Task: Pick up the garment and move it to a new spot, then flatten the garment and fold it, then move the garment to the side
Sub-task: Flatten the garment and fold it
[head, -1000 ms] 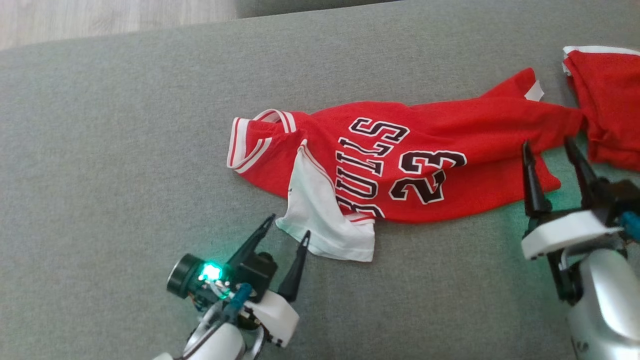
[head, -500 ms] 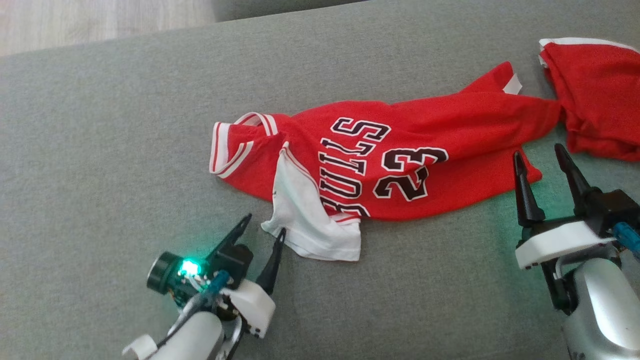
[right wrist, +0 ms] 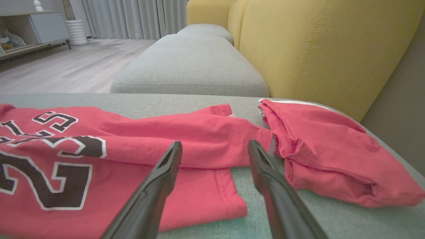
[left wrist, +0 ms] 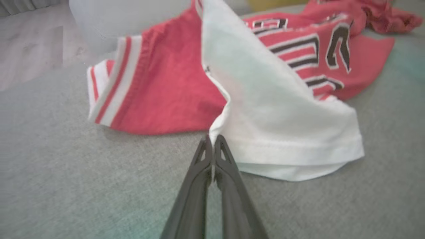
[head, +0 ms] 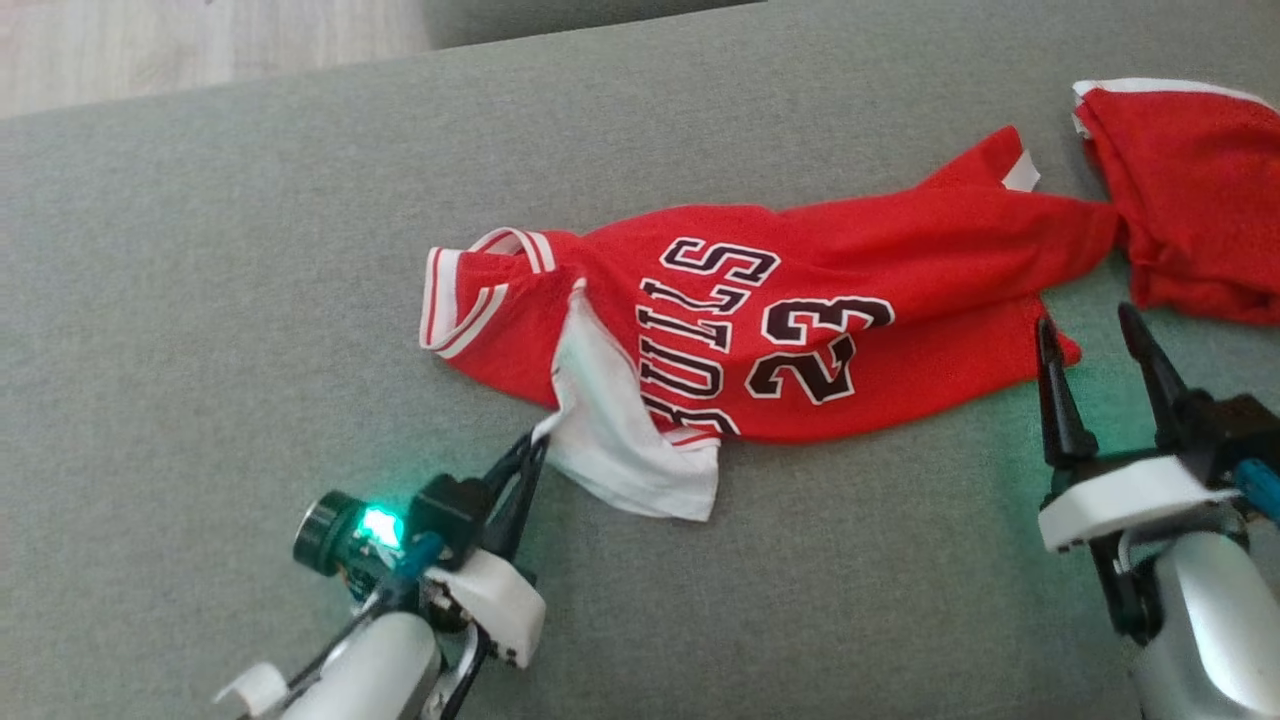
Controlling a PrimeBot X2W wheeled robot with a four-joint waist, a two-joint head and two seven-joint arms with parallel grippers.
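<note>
Ok, grey cushion (head: 200,350) is the work surface, w/ pale wood floor (head: 200,40) past its far-left corner and a yellow sofa back (right wrist: 315,39) behind it in the right wrist view.

The red jersey (head: 880,250) lies approx mid-cushion, rumpled, not flat. Its long axis runs L-R across the head view, rising a bit toward the right. Neck end points left, hem end points right. "BULLS 23" print faces up, letter tops toward the left, so the text reads bottom-to-top in the head view.

A second red garment (head: 1190,200) sits bunched at the far right. The jersey's far hem corner reaches it; cannot tell if they touch or are just beside each other.

A white flap (head: 620,450) hangs off the jersey's near-left side, spread toward the robot. Striped trim (head: 450,300), red/white, edges the neck end at far left.

The left gripper (head: 538,445) is at lower left, fingers pressed together and clamped on the white flap's left corner. The left wrist view shows that corner pulled up into a ridge above the tips, rest of the flap on the cushion.

The right gripper (head: 1085,320) is at lower right, fingers spread apart w/ nothing btwn them, tips by the jersey's near hem corner. Contact w/ fabric not clear.
</note>
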